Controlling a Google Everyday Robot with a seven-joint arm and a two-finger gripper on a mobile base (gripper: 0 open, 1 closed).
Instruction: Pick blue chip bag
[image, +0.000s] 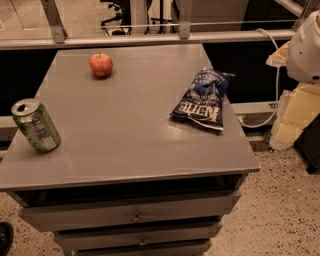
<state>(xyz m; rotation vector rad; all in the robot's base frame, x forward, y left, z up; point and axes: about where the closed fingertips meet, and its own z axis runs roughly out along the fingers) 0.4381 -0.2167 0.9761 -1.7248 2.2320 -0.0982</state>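
Note:
The blue chip bag (202, 99) lies flat on the right side of the grey table top (125, 125), close to the right edge. It is crinkled dark navy with white lettering and a white bottom edge facing me. My gripper is in view. Its pale fingers and a white rounded part of my arm (306, 47) show at the upper right edge, off the table and well right of the bag.
A red apple (101, 64) sits at the table's far left. A green can (36, 125) stands tilted near the left edge. Drawers (135, 215) are below the top. My pale gripper fingers and a white cable (276, 75) are on the right. A rail (150, 39) runs behind.

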